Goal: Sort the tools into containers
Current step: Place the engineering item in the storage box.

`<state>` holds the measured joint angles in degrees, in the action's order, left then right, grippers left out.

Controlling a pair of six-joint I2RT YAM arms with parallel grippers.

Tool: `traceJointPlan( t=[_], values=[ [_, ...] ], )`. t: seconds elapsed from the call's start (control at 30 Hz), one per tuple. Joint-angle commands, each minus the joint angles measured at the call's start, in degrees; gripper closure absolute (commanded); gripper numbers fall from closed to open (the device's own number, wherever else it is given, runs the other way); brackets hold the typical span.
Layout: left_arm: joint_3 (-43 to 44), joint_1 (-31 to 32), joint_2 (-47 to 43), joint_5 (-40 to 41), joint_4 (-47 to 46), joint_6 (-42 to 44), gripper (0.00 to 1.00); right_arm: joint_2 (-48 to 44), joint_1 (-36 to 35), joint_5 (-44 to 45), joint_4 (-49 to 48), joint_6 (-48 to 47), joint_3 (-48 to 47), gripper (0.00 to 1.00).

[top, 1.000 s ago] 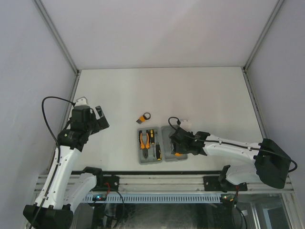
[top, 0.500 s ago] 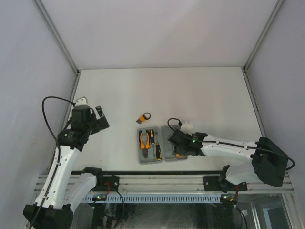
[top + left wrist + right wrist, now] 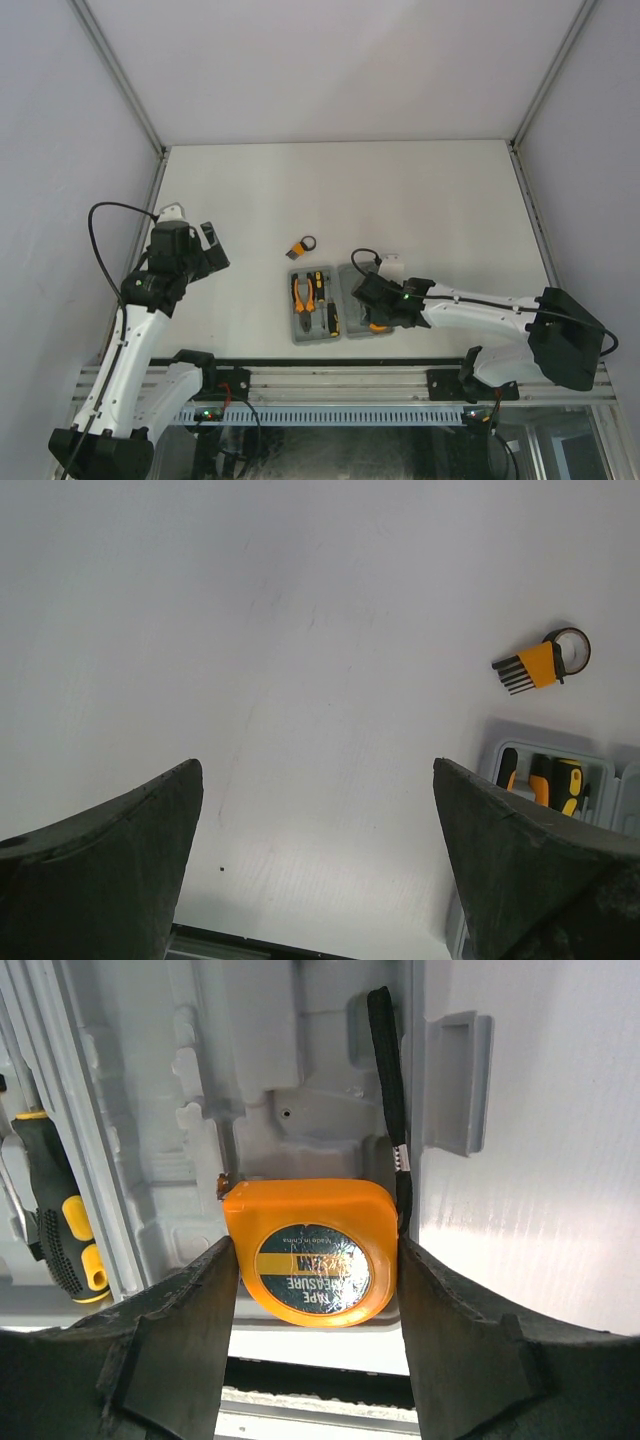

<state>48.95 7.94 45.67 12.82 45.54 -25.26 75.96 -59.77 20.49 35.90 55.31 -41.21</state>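
Right wrist view: the round orange tape measure (image 3: 312,1260) is sitting label-up in a moulded recess of the grey tool case (image 3: 270,1060), at the near end of its right half. The right jaws are open on both sides of it, their dark inner faces close to its left and right edges. Its black wrist strap (image 3: 388,1090) is trailing away along the case wall, beside a grey latch tab (image 3: 455,1080) jutting from the rim. Across the hinge ridge, a yellow-and-black screwdriver (image 3: 55,1210) is lying in the other half.

From the top external camera, only a sliver of the tape measure (image 3: 377,325) is showing under the right arm (image 3: 480,305), which is reaching in low from the right. The case (image 3: 297,335) is lying open and flat on the white surface (image 3: 420,200), near the front edge. Its left half is holding the orange-handled pliers (image 3: 302,293), with the screwdrivers (image 3: 326,305) beside them on the right.

The orange-and-black hex-key set (image 3: 302,247) is lying outside the case, on the surface just beyond the left half, its ring pointing away from the arms.

Well to the left, the left arm (image 3: 150,290) is standing raised. The left jaws are hanging wide open over bare surface, gripping nothing, with the hex-key set (image 3: 540,663) and a corner of the case (image 3: 500,735) showing past them.
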Motion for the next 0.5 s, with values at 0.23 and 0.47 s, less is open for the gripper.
traceJointPlan(
  t=[0.23,0.47],
  values=[
    [-0.48,-0.36,-0.15,-2.72,-2.64,1.78,0.00,-8.26,-0.28,1.90,1.73,-3.95,-1.24,0.35],
    [0.05,-0.38,0.89,-2.85,-2.03,1.15,0.00,-8.02,-0.17,1.68,-0.81,-7.56,-0.91,0.34]
  ],
)
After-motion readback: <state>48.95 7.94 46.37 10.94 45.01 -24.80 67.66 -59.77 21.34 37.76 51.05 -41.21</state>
